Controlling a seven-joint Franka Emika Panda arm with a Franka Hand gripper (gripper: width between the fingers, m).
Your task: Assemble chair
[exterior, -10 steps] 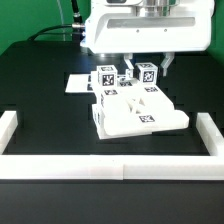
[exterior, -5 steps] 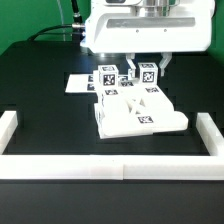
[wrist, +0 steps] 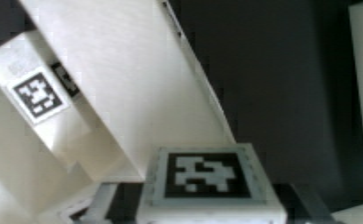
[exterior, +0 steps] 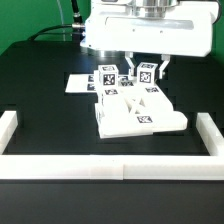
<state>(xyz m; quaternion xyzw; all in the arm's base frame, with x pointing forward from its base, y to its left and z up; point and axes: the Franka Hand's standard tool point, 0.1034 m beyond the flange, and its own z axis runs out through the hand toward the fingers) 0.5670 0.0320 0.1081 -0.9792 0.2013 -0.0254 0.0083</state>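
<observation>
The gripper [exterior: 146, 69] clenches a tagged block [wrist: 203, 180] of the chair [exterior: 135, 108]; contact looks firm, though blurred.

Chair [exterior: 138, 108] before marker board [exterior: 78, 83]

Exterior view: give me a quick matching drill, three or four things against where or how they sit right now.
Things:
1. hand
2. marker board
3. border wall
4. chair

Places or states:
A. flat on the table, toward the exterior view's left of the white pieces
B. closed on an upright tagged block
C. low, along the near edge of the table
D. white pieces in the middle of the black table

Pairs: 1-B, 2-A, 3-C, 4-D
</observation>
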